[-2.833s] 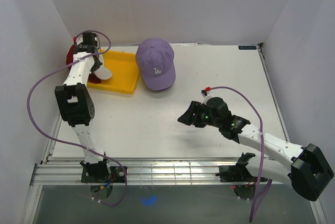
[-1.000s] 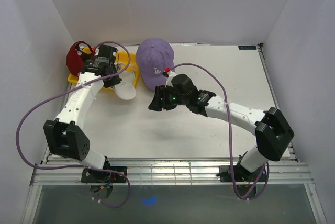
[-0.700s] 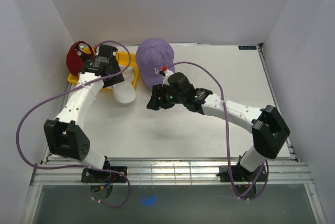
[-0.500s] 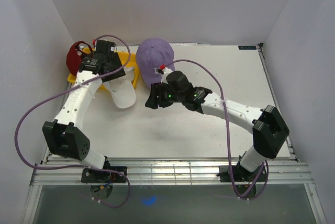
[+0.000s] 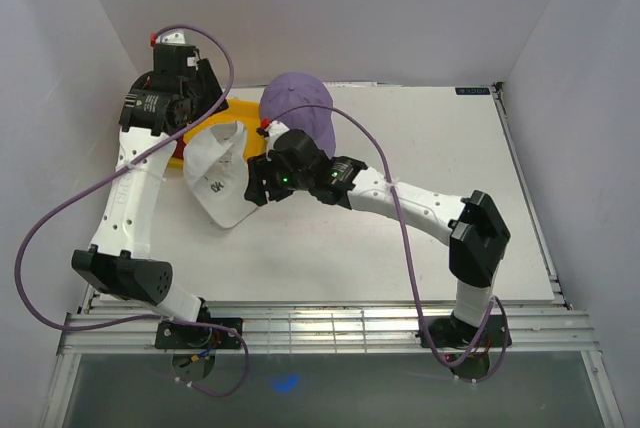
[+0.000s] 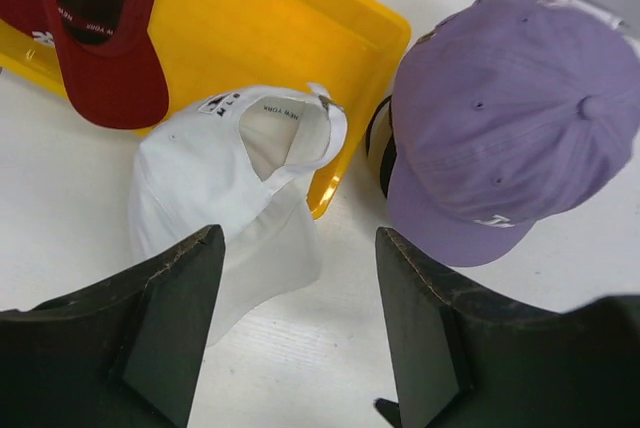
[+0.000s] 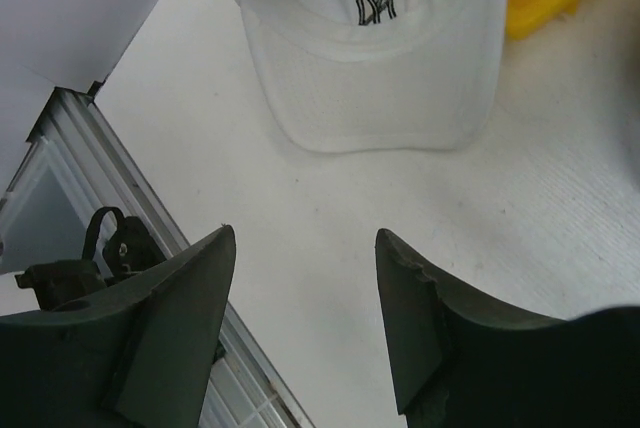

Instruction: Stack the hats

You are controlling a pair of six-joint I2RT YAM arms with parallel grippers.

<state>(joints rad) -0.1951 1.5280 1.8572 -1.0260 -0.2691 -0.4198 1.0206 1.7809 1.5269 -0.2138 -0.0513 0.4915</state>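
Step (est.): white cap (image 5: 218, 183) looked next for stacking on lavender cap (image 5: 300, 118).
White cap, posn: on bench (image 5: 420, 168), crown crumpled, brim toward arm bases, back strap leaning on tray corner; near lavender cap.
L hand (image 6: 298, 248): held high over the caps, fingers wide apart, nothing in it.
R hand (image 7: 305, 238): raised, above and to the side of white cap, fingers apart, empty.
Doing it well (opinion): pinch brim or crown edge, not loose cloth; lift clear of tray rim first; keep opening down; line brim w/ lavender brim; lower crown over crown, let go only once seated.
Yellow tray (image 6: 300, 28): contents 1 red cap (image 6: 105, 58), inner side up, brim overhanging tray edge.
Lavender cap, note: on bench beside tray; dark & tan edge under its rim, prob. more caps beneath, couldn't confirm.
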